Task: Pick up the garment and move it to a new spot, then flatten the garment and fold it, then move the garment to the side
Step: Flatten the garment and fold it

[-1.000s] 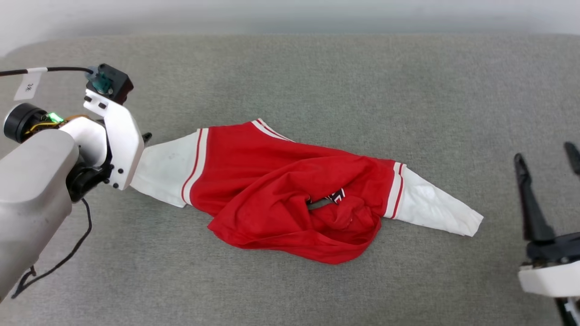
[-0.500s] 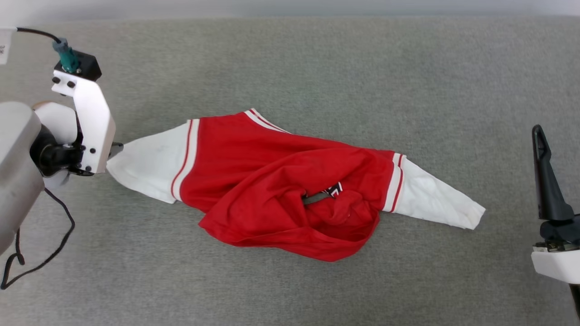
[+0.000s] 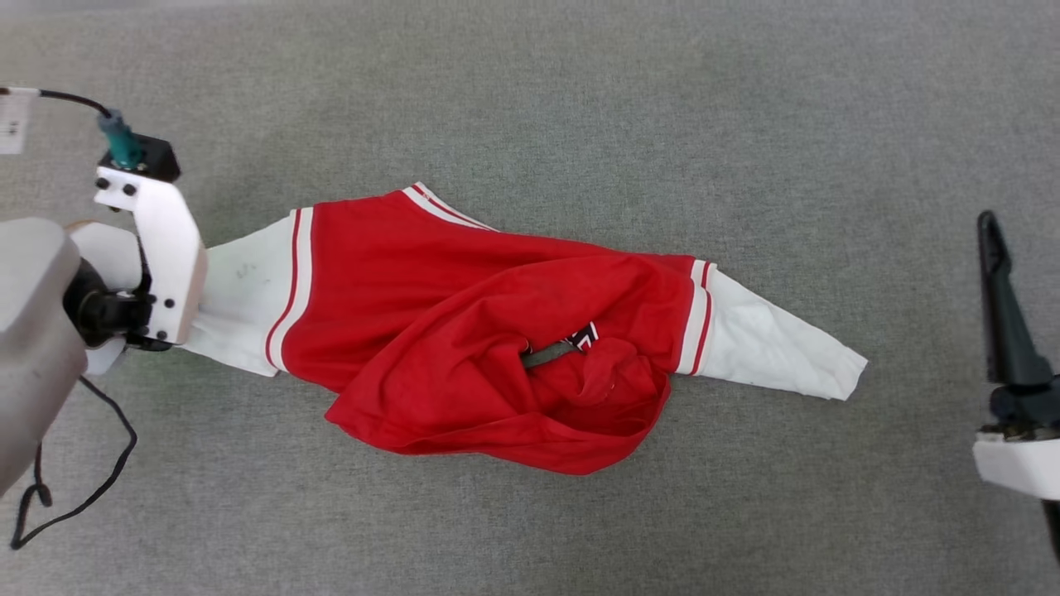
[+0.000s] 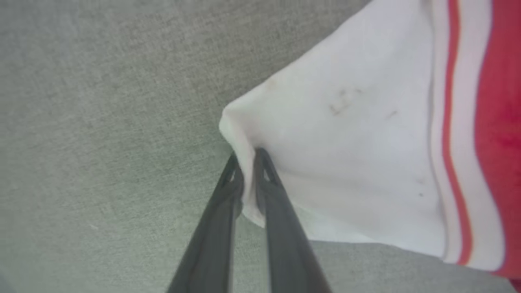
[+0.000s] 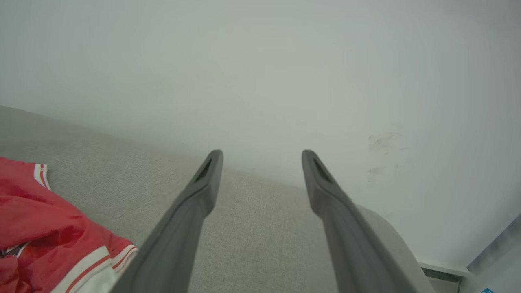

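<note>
Read the step as the pick-up. Note the left gripper closed narrow on the cuff tip of the garment, with white cloth pinched between both fingers. Find the garment crumpled mid-surface, sleeves out to either side, red body bunched. Next, probably: lift and carry, holding the pinch firm against slip. Use the bare grey surface all round for relocation; mind its far edge at the wall. At right, see the right gripper spread wide, holding nothing, well apart from the near sleeve.
</note>
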### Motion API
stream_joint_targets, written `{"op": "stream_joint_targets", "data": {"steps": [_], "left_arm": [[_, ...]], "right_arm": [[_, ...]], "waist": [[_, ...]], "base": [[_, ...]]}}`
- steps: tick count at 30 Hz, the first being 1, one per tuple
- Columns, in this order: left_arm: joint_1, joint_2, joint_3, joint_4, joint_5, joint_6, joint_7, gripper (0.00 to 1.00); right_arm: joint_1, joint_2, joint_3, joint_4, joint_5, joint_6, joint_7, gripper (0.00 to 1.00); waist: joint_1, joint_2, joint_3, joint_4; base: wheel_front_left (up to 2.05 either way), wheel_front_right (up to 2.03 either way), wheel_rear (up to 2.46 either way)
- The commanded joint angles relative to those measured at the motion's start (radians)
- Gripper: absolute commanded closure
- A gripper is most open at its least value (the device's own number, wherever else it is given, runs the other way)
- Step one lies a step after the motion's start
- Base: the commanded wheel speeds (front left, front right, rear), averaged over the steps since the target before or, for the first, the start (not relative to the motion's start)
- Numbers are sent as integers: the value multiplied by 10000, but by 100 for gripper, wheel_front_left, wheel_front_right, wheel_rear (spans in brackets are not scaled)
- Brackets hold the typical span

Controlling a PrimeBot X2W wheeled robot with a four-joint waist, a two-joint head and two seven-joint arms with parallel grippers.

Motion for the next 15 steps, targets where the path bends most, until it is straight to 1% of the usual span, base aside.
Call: {"op": "stream_joint_targets", "data": {"steps": [1, 4, 6, 8, 10, 13, 15], "left_arm": [[99, -48, -132, 27, 102, -28, -65, 100], [-356, 123, -88, -219, 310, -140, -473, 100], [-475, 174, -143, -446, 464, -169, -704, 100], [-601, 257, -215, -752, 674, -210, -970, 100], [-646, 279, -275, -1147, 755, -207, -1178, 100], [-747, 336, -389, -1761, 1072, -215, -1389, 100], [-754, 335, -463, -2150, 1239, -219, -1456, 100]], "right_arm": [[-133, -104, -48, -16, -24, -11, 5, 0], [-435, -520, -54, -76, 71, -11, 284, 0], [-648, -1040, 142, 68, 345, -11, 883, 0], [-1145, -1884, 476, 252, 653, -14, 1686, 0], [-1603, -2850, 1095, 584, 1299, -11, 2789, 0], [-2300, -4268, 2066, 956, 2588, -12, 4591, 0], [-2687, -5185, 2939, 1169, 3602, -12, 6023, 0]], "waist": [[0, 0, -130, 99], [0, 0, -433, 256], [0, 0, -633, 356], [0, 0, -777, 462], [0, 0, -905, 597], [0, 0, -1004, 817], [0, 0, -993, 964]], "base": [[0, 0, 0], [0, 0, 0], [0, 0, 0], [0, 0, 0], [0, 0, 0], [0, 0, 0], [0, 0, 0]]}}
